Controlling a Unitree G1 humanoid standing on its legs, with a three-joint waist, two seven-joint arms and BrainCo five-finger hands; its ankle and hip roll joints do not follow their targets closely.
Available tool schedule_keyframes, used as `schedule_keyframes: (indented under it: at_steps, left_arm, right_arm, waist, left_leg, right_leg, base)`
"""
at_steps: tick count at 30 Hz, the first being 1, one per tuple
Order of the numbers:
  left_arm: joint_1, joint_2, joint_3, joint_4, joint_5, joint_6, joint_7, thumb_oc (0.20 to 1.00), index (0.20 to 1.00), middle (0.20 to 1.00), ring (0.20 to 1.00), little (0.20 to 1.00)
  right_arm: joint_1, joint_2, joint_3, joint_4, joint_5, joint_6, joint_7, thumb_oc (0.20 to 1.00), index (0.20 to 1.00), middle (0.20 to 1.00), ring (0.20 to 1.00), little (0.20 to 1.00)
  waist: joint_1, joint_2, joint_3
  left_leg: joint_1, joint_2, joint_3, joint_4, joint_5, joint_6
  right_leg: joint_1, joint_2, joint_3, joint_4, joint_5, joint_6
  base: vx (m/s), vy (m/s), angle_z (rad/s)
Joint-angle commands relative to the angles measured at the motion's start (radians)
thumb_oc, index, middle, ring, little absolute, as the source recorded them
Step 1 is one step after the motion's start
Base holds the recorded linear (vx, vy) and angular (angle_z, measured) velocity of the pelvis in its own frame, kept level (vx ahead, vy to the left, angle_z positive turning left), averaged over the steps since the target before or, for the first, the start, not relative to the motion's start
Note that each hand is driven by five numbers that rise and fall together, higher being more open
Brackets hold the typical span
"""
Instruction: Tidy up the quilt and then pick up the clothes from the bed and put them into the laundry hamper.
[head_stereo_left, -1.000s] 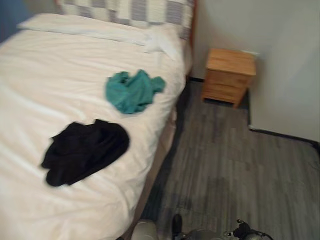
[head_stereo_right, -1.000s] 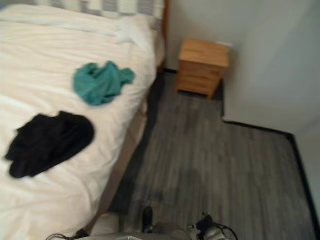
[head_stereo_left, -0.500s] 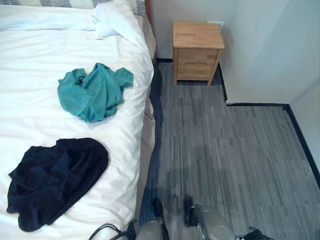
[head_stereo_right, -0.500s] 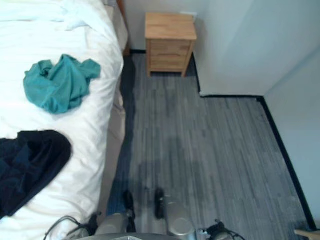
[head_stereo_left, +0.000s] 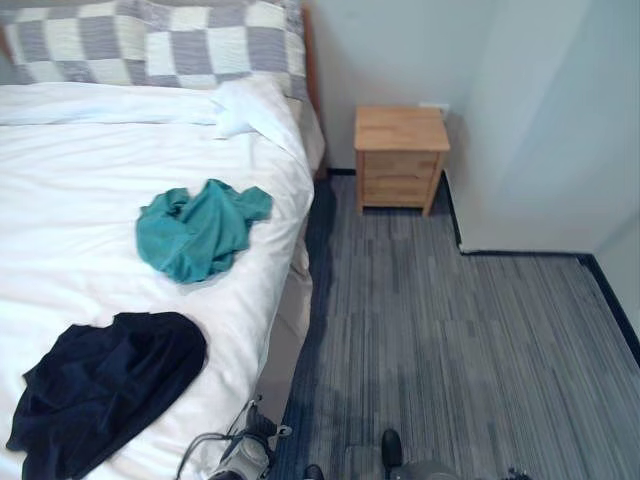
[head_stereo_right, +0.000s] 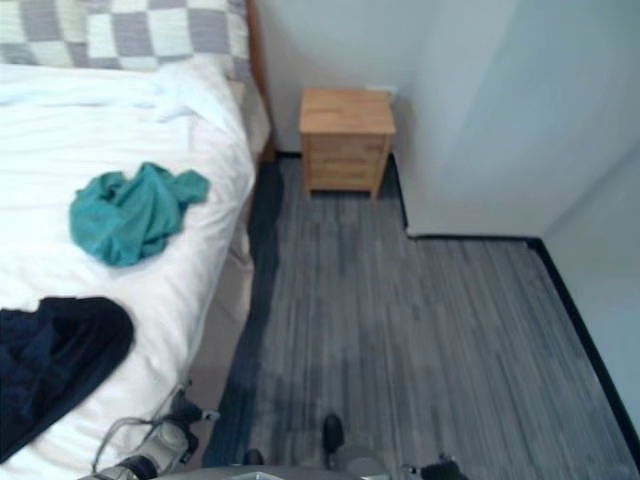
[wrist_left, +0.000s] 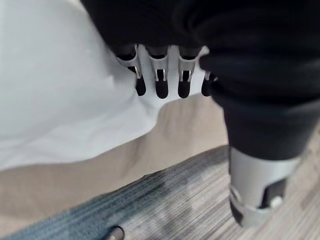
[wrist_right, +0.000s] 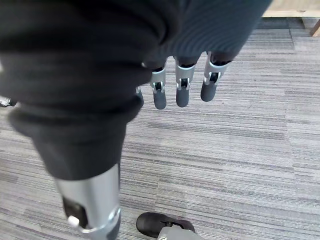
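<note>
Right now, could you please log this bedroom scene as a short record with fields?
bed: white quilt spread flat, checked pillow at the head
clothes: teal garment mid-bed; dark garment nearer the foot, both on the quilt
left hand: open, empty, by the bed's edge
right hand: open, empty, above the floor
nightstand: wooden, beside the bed

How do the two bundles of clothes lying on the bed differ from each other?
The teal garment is lighter in colour and looks the smaller heap; the black garment is darker and spreads wider. The teal one lies further up the white quilt, towards the checked pillows; the black one lies nearer the robot. Both are crumpled, unfolded, and rest on the quilt near the bed's edge, apart from each other.
</note>
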Motion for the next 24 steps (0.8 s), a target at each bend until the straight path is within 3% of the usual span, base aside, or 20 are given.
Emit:
schedule_keyframes:
  at_steps: [1,5,6,7,8,9,10,11,12,13,14,15,16,17,18,21,22,23,24]
  left_arm:
    - [0.021,0.030,0.003,0.082,-0.056,0.009,0.007,1.000,1.000,1.000,1.000,1.000]
    - [0.011,0.035,-0.023,0.071,-0.019,0.007,0.003,1.000,1.000,1.000,1.000,1.000]
    - [0.006,0.033,-0.040,0.070,0.003,0.004,0.001,1.000,1.000,1.000,1.000,1.000]
    - [-0.001,0.032,-0.049,0.065,0.013,0.002,0.002,1.000,1.000,1.000,1.000,1.000]
    - [-0.015,0.029,-0.066,0.038,0.019,0.002,0.017,1.000,1.000,1.000,1.000,1.000]
    - [-0.015,0.029,-0.066,0.038,0.019,0.002,0.017,1.000,1.000,1.000,1.000,1.000]
    - [-0.017,0.029,-0.076,0.036,0.027,0.007,0.024,1.000,1.000,1.000,1.000,1.000]
    - [-0.013,0.024,-0.078,0.033,0.028,0.007,0.035,1.000,1.000,1.000,1.000,1.000]
    - [-0.013,0.024,-0.078,0.033,0.028,0.007,0.035,1.000,1.000,1.000,1.000,1.000]
    - [-0.006,0.017,-0.075,0.036,0.029,0.007,0.034,1.000,1.000,1.000,1.000,1.000]
    - [0.003,0.009,-0.072,0.037,0.037,0.009,0.029,1.000,1.000,1.000,1.000,1.000]
    - [0.003,0.009,-0.072,0.037,0.037,0.009,0.029,1.000,1.000,1.000,1.000,1.000]
    - [0.013,0.004,-0.069,0.033,0.043,0.009,0.024,1.000,1.000,1.000,1.000,1.000]
    - [0.014,0.001,-0.068,0.036,0.050,0.012,0.023,1.000,1.000,1.000,1.000,1.000]
    - [0.017,0.000,-0.059,0.041,0.055,0.020,0.022,1.000,1.000,1.000,1.000,1.000]
    - [0.035,0.004,-0.034,0.054,0.055,0.025,0.015,1.000,1.000,1.000,1.000,1.000]
    - [0.041,0.014,-0.019,0.060,0.058,0.034,0.018,1.000,1.000,1.000,1.000,1.000]
    - [0.042,0.015,-0.019,0.060,0.058,0.034,0.017,1.000,1.000,1.000,1.000,1.000]
    - [0.036,0.026,-0.017,0.062,0.064,0.039,0.018,1.000,1.000,1.000,1.000,1.000]
  right_arm:
    - [-0.043,0.011,-0.017,0.000,0.003,-0.008,0.015,1.000,1.000,1.000,1.000,1.000]
    - [-0.066,-0.005,0.002,-0.011,-0.001,-0.024,0.015,1.000,1.000,1.000,1.000,1.000]
    - [-0.080,-0.014,0.014,-0.011,-0.021,-0.028,0.011,1.000,1.000,1.000,1.000,1.000]
    - [-0.087,-0.021,0.024,-0.019,-0.030,-0.030,0.007,1.000,1.000,1.000,1.000,1.000]
    - [-0.108,-0.036,0.049,-0.043,-0.050,-0.033,-0.001,1.000,1.000,1.000,1.000,1.000]
    - [-0.108,-0.036,0.049,-0.043,-0.050,-0.033,-0.001,1.000,1.000,1.000,1.000,1.000]
    - [-0.120,-0.042,0.062,-0.054,-0.052,-0.032,-0.002,1.000,1.000,1.000,1.000,1.000]
    - [-0.124,-0.043,0.074,-0.073,-0.054,-0.033,-0.001,1.000,1.000,1.000,1.000,1.000]
    - [-0.124,-0.043,0.074,-0.073,-0.054,-0.033,-0.001,1.000,1.000,1.000,1.000,1.000]
    - [-0.125,-0.042,0.081,-0.075,-0.056,-0.032,0.000,1.000,1.000,1.000,1.000,1.000]
    - [-0.121,-0.043,0.081,-0.072,-0.066,-0.032,0.001,1.000,1.000,1.000,1.000,1.000]
    - [-0.121,-0.043,0.081,-0.072,-0.066,-0.032,0.001,1.000,1.000,1.000,1.000,1.000]
    - [-0.119,-0.045,0.080,-0.065,-0.078,-0.033,-0.001,1.000,1.000,1.000,1.000,1.000]
    - [-0.120,-0.046,0.077,-0.057,-0.087,-0.030,-0.006,1.000,1.000,1.000,1.000,1.000]
    - [-0.118,-0.045,0.072,-0.041,-0.102,-0.024,-0.008,1.000,1.000,1.000,1.000,1.000]
    - [-0.110,-0.037,0.067,-0.010,-0.115,-0.020,0.002,1.000,1.000,1.000,1.000,1.000]
    - [-0.095,-0.021,0.069,0.013,-0.135,-0.015,-0.001,1.000,1.000,1.000,1.000,1.000]
    - [-0.095,-0.019,0.069,0.014,-0.135,-0.015,-0.001,1.000,1.000,1.000,1.000,1.000]
    - [-0.093,-0.009,0.066,0.021,-0.134,-0.019,-0.008,1.000,1.000,1.000,1.000,1.000]
  waist:
    - [0.042,-0.022,0.042]
    - [0.043,-0.028,0.040]
    - [0.043,-0.034,0.049]
    - [0.045,-0.036,0.058]
    - [0.072,-0.038,0.103]
    - [0.071,-0.038,0.103]
    - [0.083,-0.045,0.119]
    - [0.099,-0.054,0.124]
    - [0.099,-0.054,0.124]
    - [0.109,-0.055,0.120]
    - [0.117,-0.052,0.105]
    - [0.117,-0.052,0.106]
    - [0.118,-0.036,0.096]
    - [0.117,-0.031,0.090]
    - [0.116,-0.033,0.083]
    - [0.125,-0.043,0.056]
    - [0.136,-0.065,0.041]
    - [0.137,-0.067,0.039]
    - [0.152,-0.095,0.035]
  left_leg:
    - [-0.040,-0.035,0.091,-0.004,-0.026,0.008]
    - [-0.015,-0.030,0.100,0.018,-0.020,-0.007]
    - [-0.057,-0.019,0.110,0.130,-0.048,-0.022]
    - [-0.099,0.006,0.116,0.244,-0.033,-0.042]
    - [-0.227,0.093,0.096,0.524,0.081,-0.088]
    - [-0.228,0.094,0.095,0.525,0.081,-0.088]
    - [-0.276,0.098,0.079,0.602,0.106,-0.083]
    - [-0.345,0.069,0.067,0.606,0.066,-0.056]
    - [-0.345,0.069,0.067,0.606,0.066,-0.056]
    - [-0.373,0.049,0.078,0.551,0.047,-0.042]
    - [-0.364,0.015,0.117,0.387,0.034,-0.022]
    - [-0.364,0.015,0.117,0.386,0.034,-0.022]
    - [-0.370,0.010,0.165,0.248,0.086,-0.032]
    - [-0.390,0.018,0.192,0.182,0.078,-0.044]
    - [-0.388,0.024,0.267,0.069,0.090,-0.037]
    - [-0.369,0.028,0.305,0.017,0.103,-0.019]
    - [-0.368,0.018,0.296,0.048,0.137,0.003]
    - [-0.369,0.018,0.297,0.048,0.137,0.003]
    - [-0.375,0.011,0.295,0.075,0.125,0.013]
  right_leg:
    - [-0.010,-0.117,-0.175,0.219,-0.154,0.133]
    - [0.034,-0.088,-0.157,0.119,-0.152,0.117]
    - [0.048,-0.090,-0.157,0.098,-0.153,0.103]
    - [0.064,-0.082,-0.150,0.082,-0.160,0.087]
    - [0.105,-0.065,-0.163,0.065,-0.184,0.045]
    - [0.104,-0.064,-0.163,0.065,-0.184,0.045]
    - [0.123,-0.057,-0.156,0.060,-0.197,0.031]
    - [0.152,-0.047,-0.133,0.038,-0.211,0.033]
    - [0.152,-0.047,-0.133,0.038,-0.211,0.033]
    - [0.171,-0.044,-0.121,0.023,-0.221,0.039]
    - [0.191,-0.045,-0.105,0.007,-0.238,0.057]
    - [0.192,-0.045,-0.105,0.007,-0.238,0.057]
    - [0.208,-0.034,-0.107,0.004,-0.257,0.067]
    - [0.232,-0.026,-0.105,-0.001,-0.280,0.072]
    - [0.259,-0.030,-0.113,0.002,-0.302,0.085]
    - [0.292,-0.027,-0.111,0.011,-0.325,0.100]
    - [0.295,-0.028,-0.093,0.074,-0.345,0.096]
    - [0.291,-0.029,-0.092,0.078,-0.347,0.096]
    - [0.277,-0.036,-0.086,0.153,-0.341,0.111]
  base:
    - [0.08,-0.135,-0.58]
    - [0.13,-0.141,-0.32]
    - [0.03,-0.149,-0.23]
    - [0.08,-0.348,-0.05]
    - [0.06,-0.266,0.06]
    - [0.12,-0.289,0.09]
    - [0.25,-0.142,-0.33]
    - [0.25,-0.142,-0.37]
    - [0.31,-0.048,-0.40]
    - [0.40,0.071,-0.35]
    - [0.40,0.071,-0.51]
    - [0.46,0.116,-0.64]
    - [0.39,0.088,-0.50]
    - [0.68,0.171,-0.17]
    - [0.51,0.131,0.23]
    - [0.58,0.098,-0.22]
    - [0.59,0.074,-0.46]
    - [0.56,0.047,-0.07]
    - [0.51,0.091,-0.16]
